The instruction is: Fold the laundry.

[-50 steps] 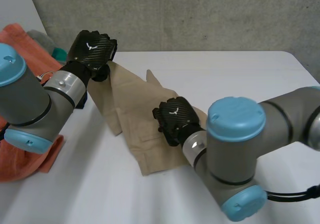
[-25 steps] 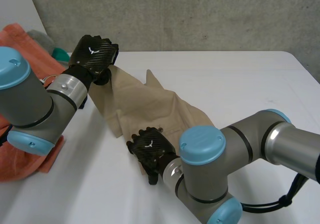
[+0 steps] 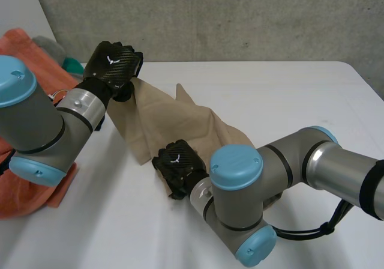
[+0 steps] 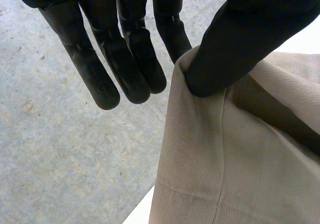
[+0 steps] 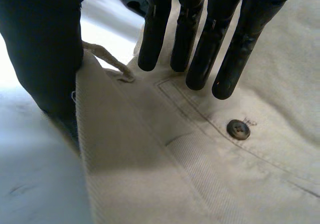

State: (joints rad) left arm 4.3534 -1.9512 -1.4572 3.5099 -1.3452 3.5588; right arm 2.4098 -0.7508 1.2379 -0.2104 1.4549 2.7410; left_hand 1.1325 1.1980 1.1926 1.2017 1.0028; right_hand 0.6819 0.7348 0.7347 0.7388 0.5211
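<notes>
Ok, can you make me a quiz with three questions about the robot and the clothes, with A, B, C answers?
1. Where is the orange cloth?
A) in the middle of the table
B) beside the left arm
C) hanging on the wall

2. How many buttons are near the right hand's fingertips?
A) one
B) three
C) none

3. What is the left hand doing with the beige cloth?
A) lying flat on top of it
B) not touching it
C) pinching its edge and holding it up

Answers:
1 B: the head view shows the orange cloth lying right next to the left arm.
2 A: the right wrist view shows a single dark button just past the fingertips.
3 C: the left wrist view shows the thumb clamped on the cloth's edge, and the head view shows that end raised.
</notes>
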